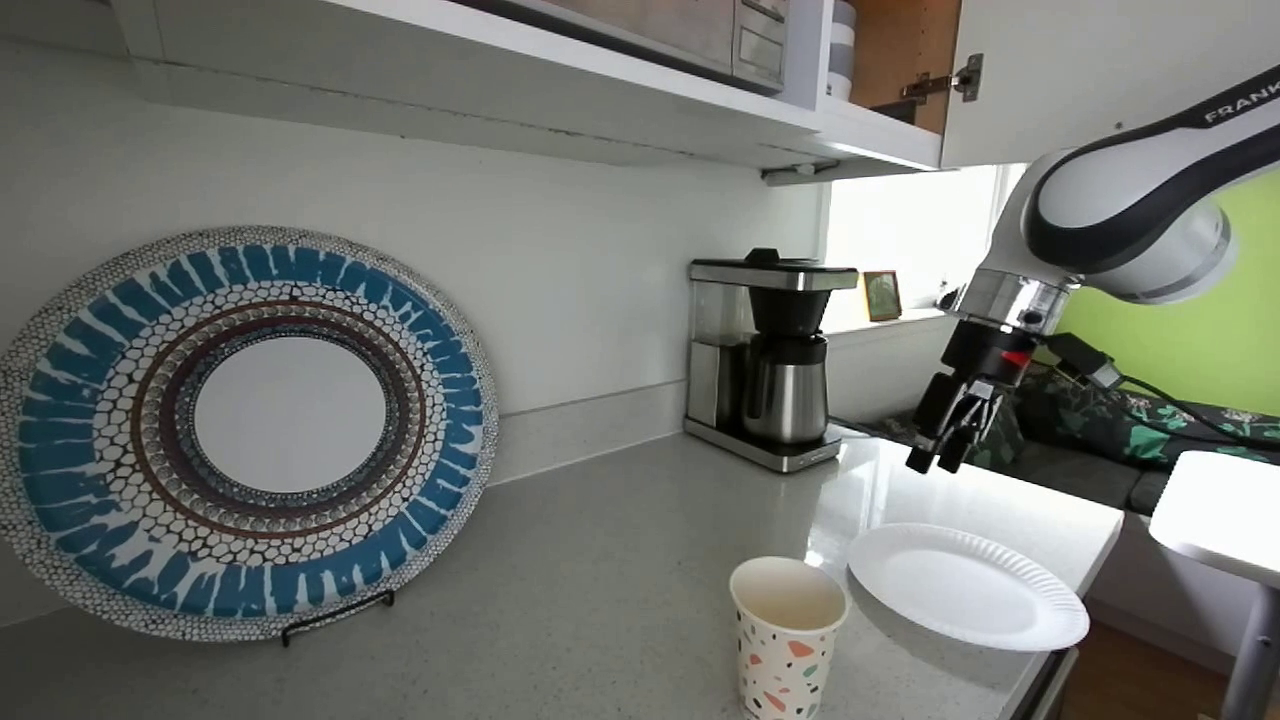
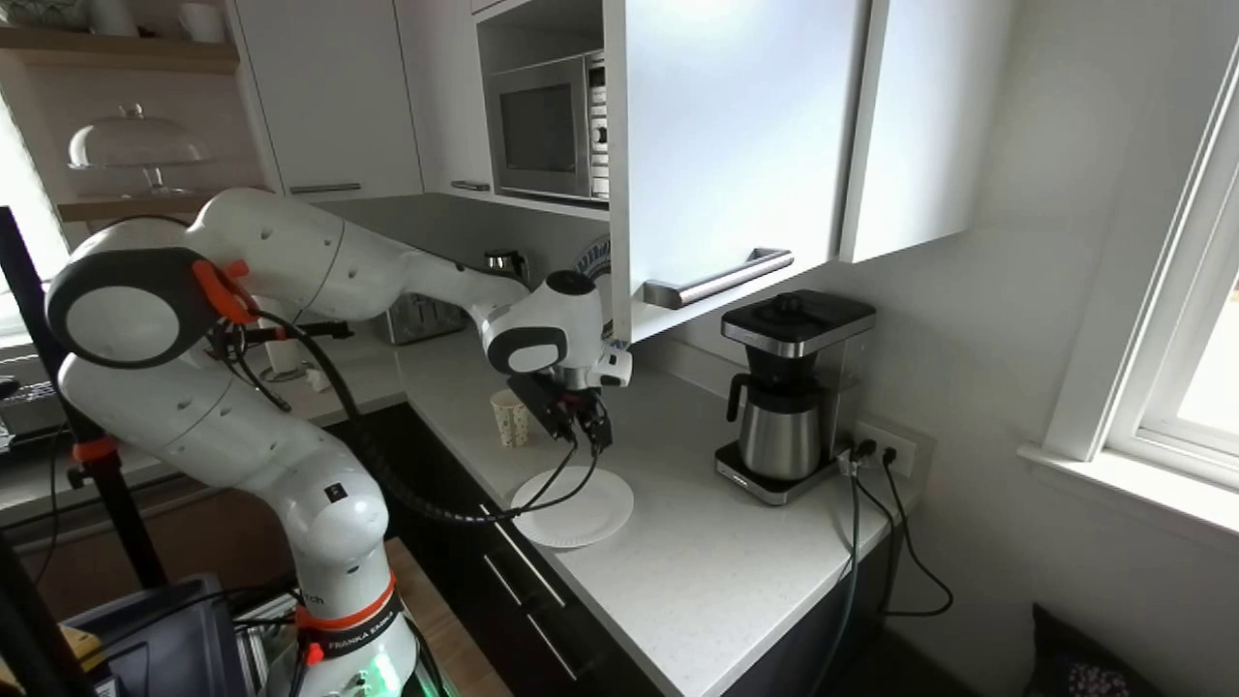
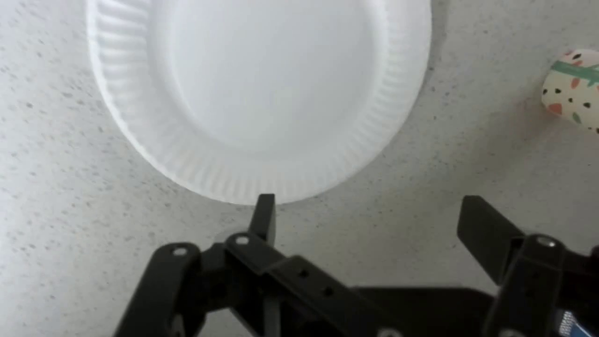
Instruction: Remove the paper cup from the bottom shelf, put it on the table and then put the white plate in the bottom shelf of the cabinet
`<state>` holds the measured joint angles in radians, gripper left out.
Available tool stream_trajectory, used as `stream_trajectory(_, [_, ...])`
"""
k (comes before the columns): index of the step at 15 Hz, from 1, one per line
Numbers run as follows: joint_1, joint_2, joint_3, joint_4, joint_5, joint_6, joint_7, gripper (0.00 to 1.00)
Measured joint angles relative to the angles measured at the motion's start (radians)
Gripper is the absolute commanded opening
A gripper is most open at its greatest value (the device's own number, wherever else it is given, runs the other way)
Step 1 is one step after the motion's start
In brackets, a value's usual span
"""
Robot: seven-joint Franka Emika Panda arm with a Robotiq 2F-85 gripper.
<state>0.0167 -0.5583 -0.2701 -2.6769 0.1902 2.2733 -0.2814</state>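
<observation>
In the wrist view, the spread gripper (image 3: 368, 203) could shove the plate (image 3: 262, 93) toward the cup (image 3: 573, 91) at right, since something so flat resists pinching.

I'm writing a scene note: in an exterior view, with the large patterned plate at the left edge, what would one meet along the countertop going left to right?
Patterned plate → paper cup → white plate. The coffee maker, farther back over much the same span as the cup, is left out.
</observation>
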Motion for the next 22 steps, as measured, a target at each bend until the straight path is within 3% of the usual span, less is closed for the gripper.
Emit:
stream_trajectory(5, [-0.073,0.047,-0.142,0.008,0.008,-0.105,-0.161,1.0])
stream_trajectory(9, [-0.087,0.106,-0.221,0.008,0.079,-0.152,-0.285,1.0])
stream_trajectory(14, [-0.118,0.184,-0.269,0.008,0.178,-0.216,-0.405,1.0])
stream_trajectory(22, [-0.239,0.27,-0.309,0.008,0.242,-0.278,-0.523,1.0])
